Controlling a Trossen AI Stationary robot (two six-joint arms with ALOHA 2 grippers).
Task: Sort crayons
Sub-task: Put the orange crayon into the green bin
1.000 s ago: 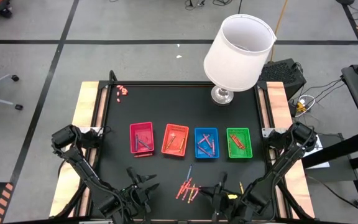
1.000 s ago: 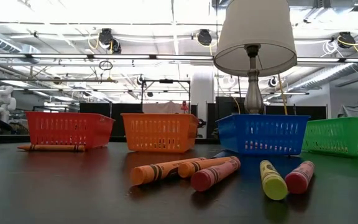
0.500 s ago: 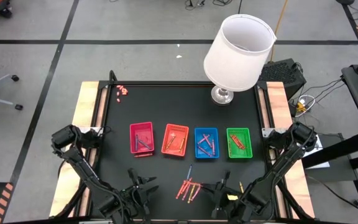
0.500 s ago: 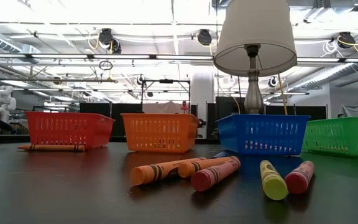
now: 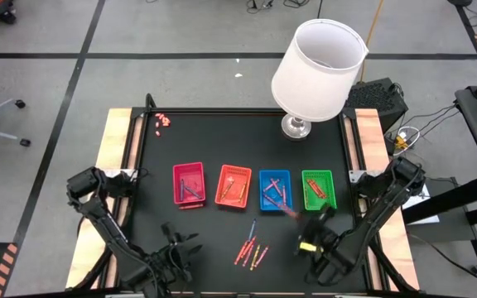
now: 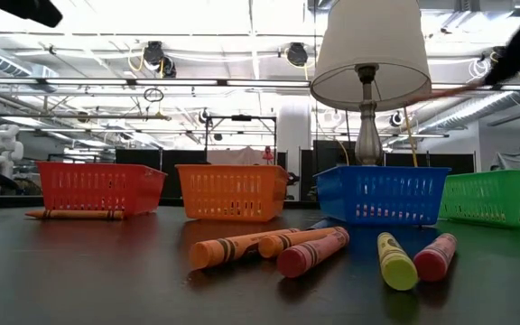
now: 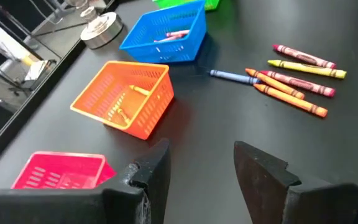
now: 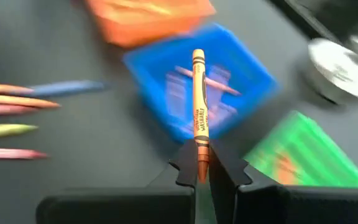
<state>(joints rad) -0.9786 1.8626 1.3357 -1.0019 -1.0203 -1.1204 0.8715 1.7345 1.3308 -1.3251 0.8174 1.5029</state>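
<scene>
My right gripper [image 5: 309, 218] is shut on an orange crayon [image 8: 198, 106] and hangs in the air just near of the blue tray [image 5: 274, 189]. The pink tray [image 5: 189, 182], orange tray [image 5: 233, 185] and green tray [image 5: 319, 189] stand in the same row, each holding crayons. Several loose crayons [image 5: 251, 248] lie flat on the black mat near the front edge. Left of them, my left gripper [image 7: 201, 168] hovers open above the mat with nothing between its fingers. One crayon [image 5: 190, 206] lies beside the pink tray. My right gripper pinches one end of the orange crayon [image 8: 199, 155] between its two fingers. The crayon runs on in line with the fingers, and its free end [image 8: 197, 57] points slantwise down toward the blue tray. It is lifted clear of the mat.
A lamp with a white shade [image 5: 317, 70] stands on its metal foot [image 5: 295, 126] at the far right of the mat. Tiny pink-red bits [image 5: 162, 121] lie at the far left corner. Wooden rails [image 5: 114, 149] flank the mat.
My right gripper has gone from the near edge beside the loose crayons toward the blue and green trays, turning as it went. It stays shut on the orange crayon and carries it clear of the mat. The loose crayons lie as before.
</scene>
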